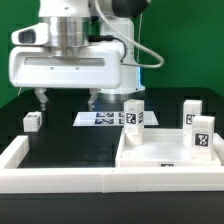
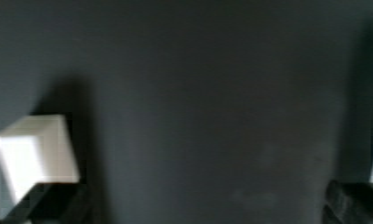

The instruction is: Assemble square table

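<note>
Exterior view shows us first the black worktop (image 1: 60, 140), and low over it the big white robot arm with its two fingers (image 1: 42, 97) pointing down. We see the fingers wide apart, with nothing between them; the gripper (image 1: 66, 98) hangs just above the worktop, toward the exterior view's left.

Next in size is the large white plastic square slab with raised edges (image 1: 165, 160), which lies on the worktop at the exterior view's right, near the front. A long low white border wall (image 1: 55, 181) runs along the front edge and up the left side.

Behind the slab, the thin flat marker board (image 1: 100, 119) lies flat on the worktop.

Then come the small white blocky legs with black-and-white tags. Three of them (image 1: 135, 116) (image 1: 191, 112) (image 1: 201, 138) stand upright at the slab, but we cannot tell if they are in its sockets. One more leg (image 1: 33, 121) lies alone on the exterior view's left, near the gripper but not touching it.

In the wrist view we see mostly dark worktop, a white block (image 2: 32, 150) at one edge, and the dark finger tips (image 2: 41, 200), blurred.
</note>
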Robot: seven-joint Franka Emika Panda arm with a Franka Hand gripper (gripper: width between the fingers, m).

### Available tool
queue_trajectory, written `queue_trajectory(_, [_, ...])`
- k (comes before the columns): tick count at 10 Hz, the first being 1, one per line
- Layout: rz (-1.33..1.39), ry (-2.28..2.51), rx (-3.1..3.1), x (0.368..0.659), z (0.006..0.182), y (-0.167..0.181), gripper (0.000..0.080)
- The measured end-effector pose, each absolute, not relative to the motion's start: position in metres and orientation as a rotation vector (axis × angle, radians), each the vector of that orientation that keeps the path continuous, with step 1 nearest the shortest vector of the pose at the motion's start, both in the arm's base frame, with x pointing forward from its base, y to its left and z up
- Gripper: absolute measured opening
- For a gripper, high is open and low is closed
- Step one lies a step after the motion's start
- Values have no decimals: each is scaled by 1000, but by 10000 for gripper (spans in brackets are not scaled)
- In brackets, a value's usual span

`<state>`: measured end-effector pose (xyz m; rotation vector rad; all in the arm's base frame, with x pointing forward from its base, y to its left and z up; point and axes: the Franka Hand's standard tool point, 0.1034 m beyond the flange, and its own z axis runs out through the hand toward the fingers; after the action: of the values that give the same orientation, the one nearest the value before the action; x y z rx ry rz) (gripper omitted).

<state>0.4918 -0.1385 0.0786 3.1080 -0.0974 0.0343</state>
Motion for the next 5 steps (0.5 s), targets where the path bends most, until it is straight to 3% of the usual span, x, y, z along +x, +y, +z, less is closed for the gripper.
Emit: queue_trajectory(5, [35, -152, 3091, 484, 80, -183, 649])
